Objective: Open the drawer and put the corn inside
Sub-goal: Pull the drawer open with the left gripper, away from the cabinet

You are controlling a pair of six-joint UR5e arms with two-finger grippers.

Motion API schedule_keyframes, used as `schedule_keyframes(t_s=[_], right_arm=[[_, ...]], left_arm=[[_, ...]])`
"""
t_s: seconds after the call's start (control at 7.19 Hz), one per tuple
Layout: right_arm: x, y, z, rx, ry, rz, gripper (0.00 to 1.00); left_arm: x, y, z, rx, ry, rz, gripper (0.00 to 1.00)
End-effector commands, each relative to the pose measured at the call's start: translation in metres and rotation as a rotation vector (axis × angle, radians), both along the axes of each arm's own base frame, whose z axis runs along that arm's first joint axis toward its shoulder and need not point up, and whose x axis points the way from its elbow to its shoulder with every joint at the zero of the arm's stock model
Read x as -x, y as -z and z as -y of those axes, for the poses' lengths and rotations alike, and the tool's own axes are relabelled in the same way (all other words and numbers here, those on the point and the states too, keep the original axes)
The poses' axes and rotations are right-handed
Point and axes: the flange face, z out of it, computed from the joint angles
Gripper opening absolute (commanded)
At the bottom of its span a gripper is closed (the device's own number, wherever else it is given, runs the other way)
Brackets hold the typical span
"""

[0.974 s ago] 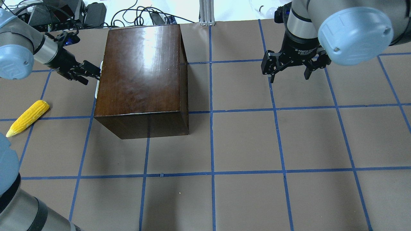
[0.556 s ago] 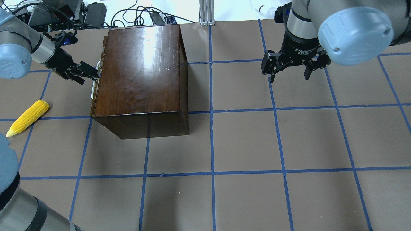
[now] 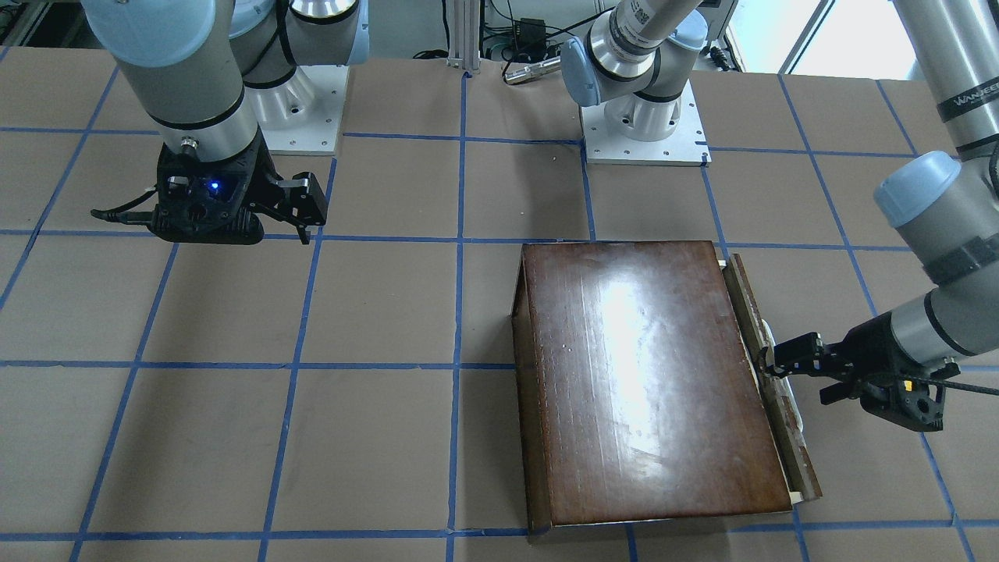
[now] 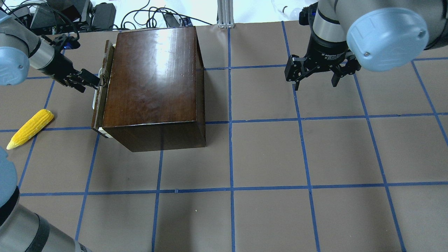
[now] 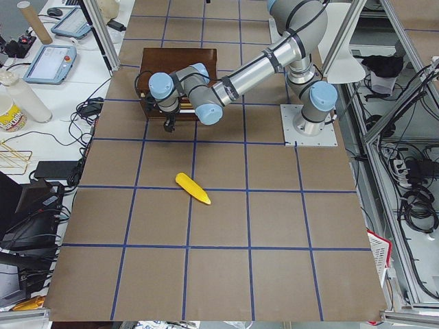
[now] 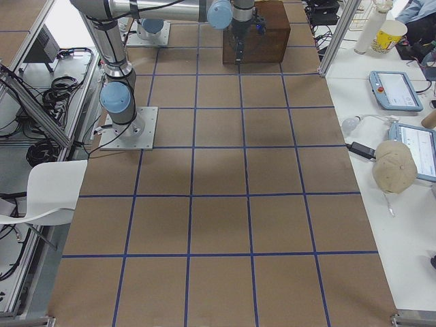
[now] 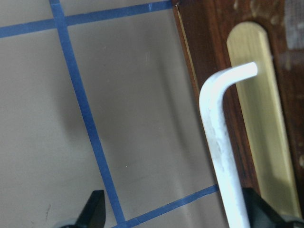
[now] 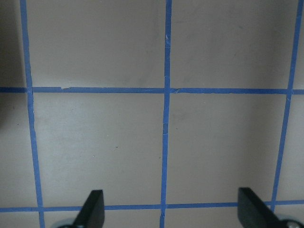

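Overhead exterior view: the left claw (image 4: 99,81) is spread wide around the white handle (image 4: 93,104) of the drawer (image 4: 99,112). The drawer sticks out a little from the brown box (image 4: 154,73). The corn (image 4: 30,128) lies on the desk (image 4: 266,154), near left, well apart from the box. The right claw (image 4: 315,85) hangs wide, holding nothing.

Table (image 4: 266,154): covered in brown paper, gridded with blue tape (image 4: 231,154). Aluminium post (image 4: 225,14) and black cables (image 4: 159,14) are seen beyond the table's far edge. White chair (image 6: 51,192) and beige cap (image 6: 394,167) are placed beside the table, on opposite sides.
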Motion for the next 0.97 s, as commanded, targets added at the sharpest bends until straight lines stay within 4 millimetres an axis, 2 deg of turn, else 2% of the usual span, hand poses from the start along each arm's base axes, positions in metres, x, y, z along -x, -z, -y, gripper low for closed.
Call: schedule_keyframes(t_s=[0.0,0.14,0.56,0.83], right_arm=[[0.000,-0.001,0.000,0.003,0.000,0.000,1.00],[0.000,-0.001,0.000,0.001,0.000,0.000,1.00],[0.000,0.000,0.000,0.001,0.000,0.000,1.00],[0.000,0.000,0.000,-0.001,0.000,0.000,1.00]], left_arm=[[-0.013,-0.003,0.001,0.009,0.000,0.009,1.00],[-0.014,-0.005,0.002,0.015,0.009,0.010,1.00],[-0.038,-0.002,-0.002,0.026,0.025,0.009,1.00],[-0.042,-0.001,-0.002,0.026,0.021,0.010,1.00]])
